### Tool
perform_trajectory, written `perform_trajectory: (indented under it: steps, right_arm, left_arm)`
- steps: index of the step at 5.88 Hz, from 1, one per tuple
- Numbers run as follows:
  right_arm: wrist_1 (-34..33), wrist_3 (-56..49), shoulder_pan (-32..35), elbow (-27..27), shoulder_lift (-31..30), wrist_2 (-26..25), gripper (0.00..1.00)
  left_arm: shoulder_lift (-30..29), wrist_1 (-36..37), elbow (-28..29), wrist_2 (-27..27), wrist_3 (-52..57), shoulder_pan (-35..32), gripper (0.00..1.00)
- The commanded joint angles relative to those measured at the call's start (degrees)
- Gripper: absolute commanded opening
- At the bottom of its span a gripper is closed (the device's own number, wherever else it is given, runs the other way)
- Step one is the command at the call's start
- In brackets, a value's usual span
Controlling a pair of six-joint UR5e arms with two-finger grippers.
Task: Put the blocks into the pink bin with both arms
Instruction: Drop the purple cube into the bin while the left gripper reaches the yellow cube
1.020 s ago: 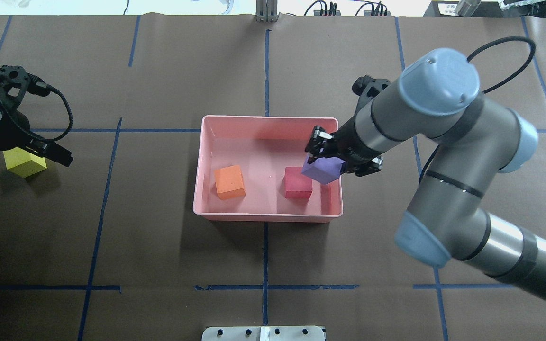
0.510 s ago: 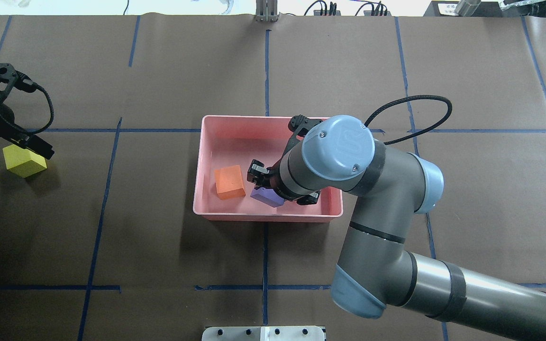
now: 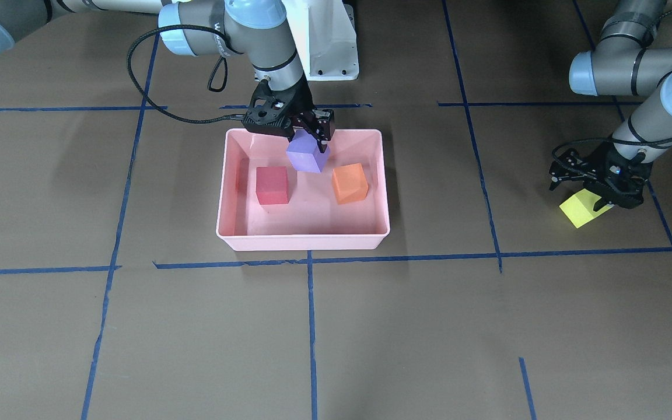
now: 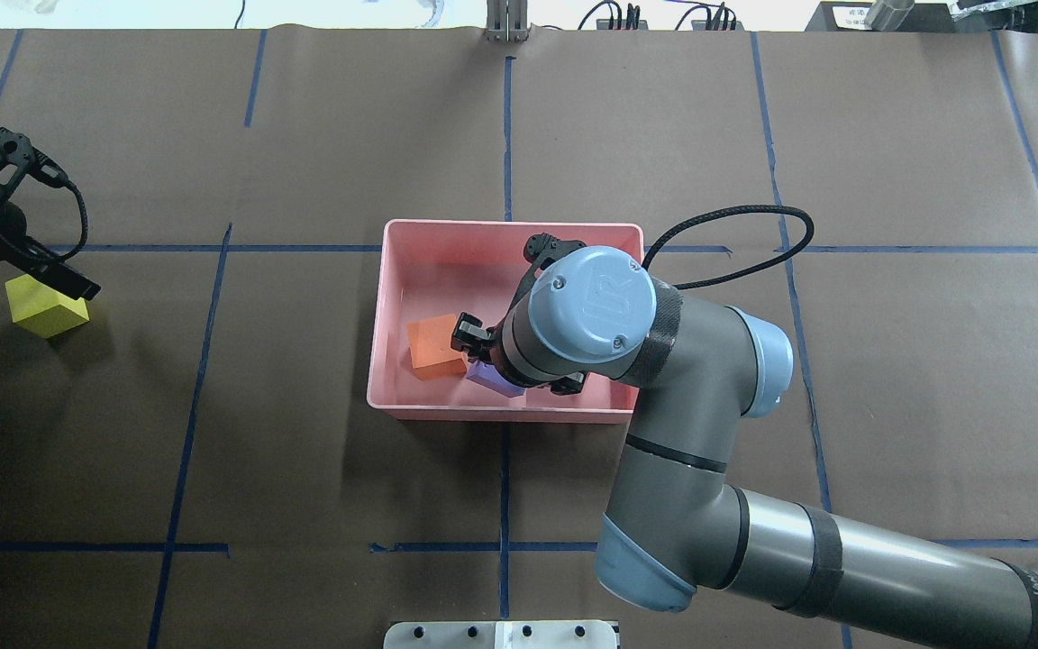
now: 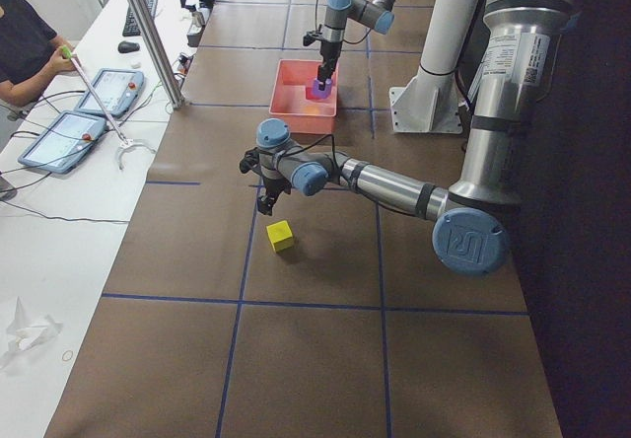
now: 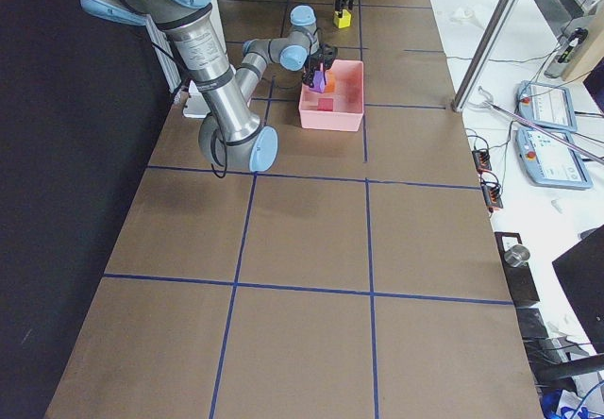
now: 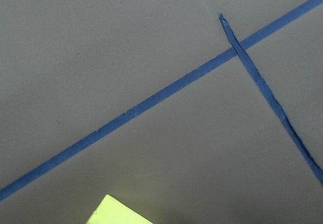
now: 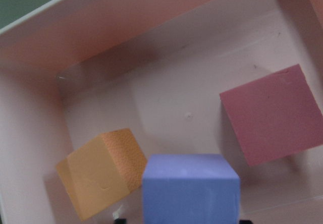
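Purple block (image 3: 308, 156), clamped in the right hand (image 3: 308, 143), now nearer the orange block (image 3: 349, 183) inside the pink bin (image 3: 304, 242).

Brown paper-covered table (image 4: 303, 135) gridded with blue tape (image 4: 505, 135); white desk (image 5: 59, 221) at nine o'clock, bearing tablets (image 5: 59, 140).

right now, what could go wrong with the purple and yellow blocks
The purple block hangs tilted in the right gripper, beside the orange block; released so, it may land on it or lean against it. The yellow block shows only at the left wrist view's edge, so the left gripper may clip it coming down.
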Motion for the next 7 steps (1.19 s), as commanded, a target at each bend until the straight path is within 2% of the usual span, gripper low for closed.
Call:
perform_trajectory:
  steps: [1, 3, 4, 7]
  right_arm:
    - [-0.2, -0.5, 1.0, 4.6, -1.5, 0.2, 1.0]
    - [-5.9, -6.8, 5.8, 17.6, -9.5, 4.1, 1.0]
    - [-6.3, -8.8, 7.6, 19.6, -12.1, 5.5, 1.0]
    - [-6.4, -9.5, 8.5, 20.5, -13.5, 5.7, 1.0]
  left_arm:
    - [0.0, -0.4, 2.2, 0.1, 12.5, -0.2, 1.0]
    - [1.7, -0.6, 2.8, 0.0, 21.4, -0.2, 1.0]
    - [1.7, -0.6, 2.8, 0.0, 21.6, -0.2, 1.0]
    - [1.6, -0.6, 3.7, 0.5, 25.9, -0.5, 1.0]
